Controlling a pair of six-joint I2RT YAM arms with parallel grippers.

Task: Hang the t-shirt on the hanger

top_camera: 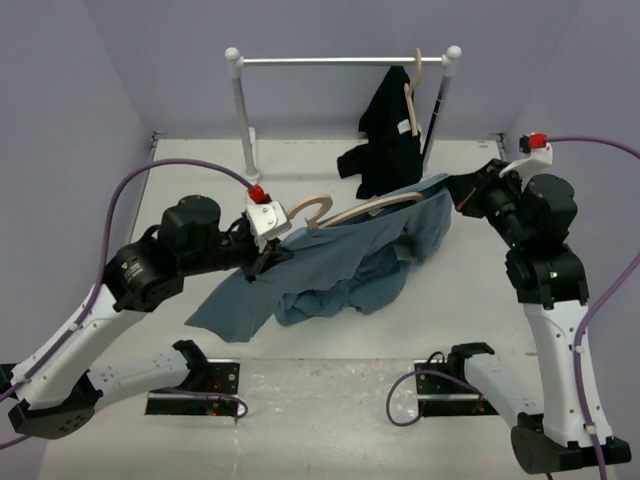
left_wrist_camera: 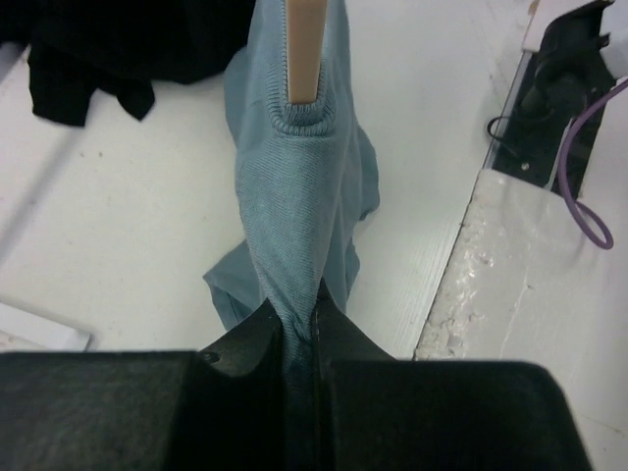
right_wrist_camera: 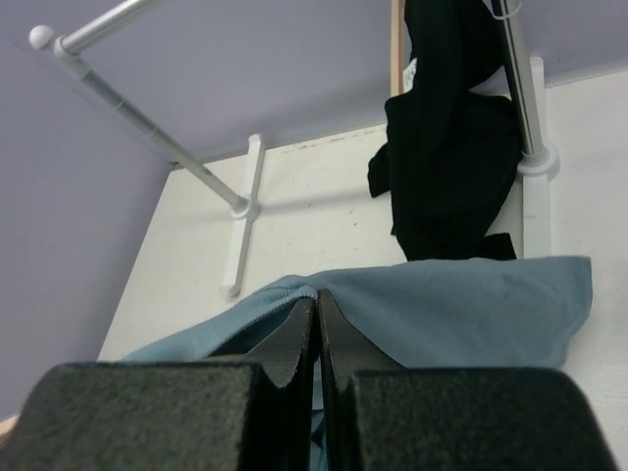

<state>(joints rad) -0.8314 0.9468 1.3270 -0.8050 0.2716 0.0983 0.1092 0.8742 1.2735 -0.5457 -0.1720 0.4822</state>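
The blue-grey t-shirt [top_camera: 335,270] hangs stretched between my two grippers above the table, its lower part bunched on the surface. The pale wooden hanger [top_camera: 372,206] lies along its top edge, hook [top_camera: 316,209] sticking out at the left. In the left wrist view the hanger's wood [left_wrist_camera: 304,49] pokes out through the ribbed collar of the t-shirt [left_wrist_camera: 294,196]. My left gripper [top_camera: 268,256] [left_wrist_camera: 302,316] is shut on a fold of the t-shirt below the collar. My right gripper [top_camera: 456,196] [right_wrist_camera: 316,304] is shut on the t-shirt's edge [right_wrist_camera: 461,309] at the right.
A white clothes rack [top_camera: 340,61] stands at the back, with a black garment [top_camera: 390,135] on a second wooden hanger [top_camera: 412,92] at its right end; it also shows in the right wrist view [right_wrist_camera: 451,147]. Purple walls close the sides. Cables trail by both arm bases.
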